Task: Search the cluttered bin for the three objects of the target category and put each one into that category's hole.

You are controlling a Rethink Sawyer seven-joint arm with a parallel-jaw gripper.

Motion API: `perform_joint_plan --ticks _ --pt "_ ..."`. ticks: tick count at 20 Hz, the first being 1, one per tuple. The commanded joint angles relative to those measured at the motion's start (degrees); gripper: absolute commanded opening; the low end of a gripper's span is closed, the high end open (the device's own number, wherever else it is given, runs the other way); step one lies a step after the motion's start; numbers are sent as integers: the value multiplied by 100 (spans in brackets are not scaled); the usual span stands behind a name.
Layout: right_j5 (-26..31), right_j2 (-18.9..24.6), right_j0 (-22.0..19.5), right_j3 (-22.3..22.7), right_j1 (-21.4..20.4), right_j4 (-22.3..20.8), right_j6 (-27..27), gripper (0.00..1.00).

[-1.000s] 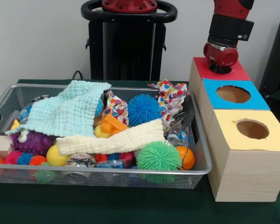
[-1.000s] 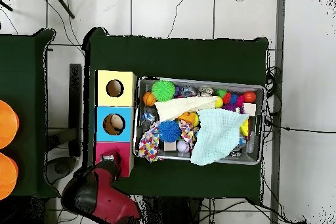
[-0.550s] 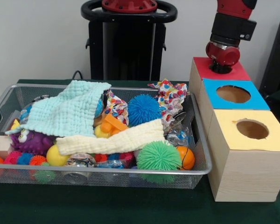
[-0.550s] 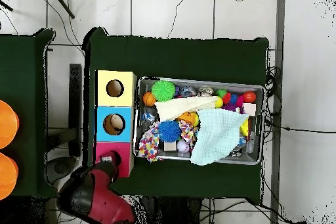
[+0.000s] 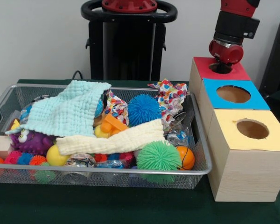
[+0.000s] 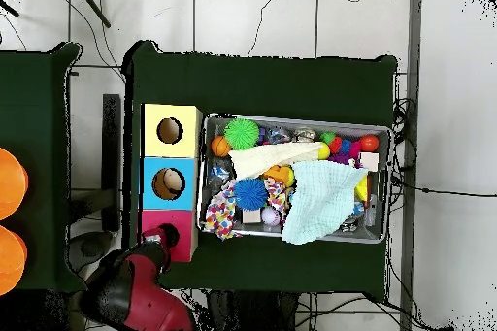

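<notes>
Risk first, my read: bin was packed and layered, so a grab aimed at one toy could snag a cloth and drag neighbours out over the rim. Targets may also sit hidden under the cloths.

Near: wire bin (image 5: 203,169) on the green tabletop (image 5: 130,205). Front row had a green spiky ball (image 5: 158,156), an orange ball (image 5: 186,157) touching it, a yellow ball (image 5: 56,156), small pink/blue/orange spiky balls at the left corner, and a purple plush (image 5: 31,140). A cream cloth (image 5: 112,140) lay across the middle, over other items. Behind it: an orange block toy (image 5: 113,125), a blue spiky ball (image 5: 143,109), a light-blue cloth (image 5: 67,112) and a patterned cloth (image 5: 171,100).

Beside the bin: yellow box (image 5: 249,158) nearest, its hole looked empty. Blue box (image 5: 233,95) next; overhead showed sth pale inside its hole, can't ID. Red box (image 5: 219,70) farthest.

Hand (image 5: 220,68) hung with fingers down in the red box's hole; fingers hidden, can't tell if released or clenched. Nothing seen carried.
</notes>
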Motion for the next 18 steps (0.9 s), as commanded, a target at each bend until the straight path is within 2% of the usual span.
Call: perform_joint_plan --ticks 1,7,12,13,18 --pt "532 29 82 -26 -26 505 1254 0" --pt "702 -122 246 -23 -106 698 1104 0" --pt "1018 -432 543 -135 -70 827 791 0" --pt "1081 -535 654 -191 -16 876 780 100" --pt "913 -400 430 -128 -106 682 904 100"
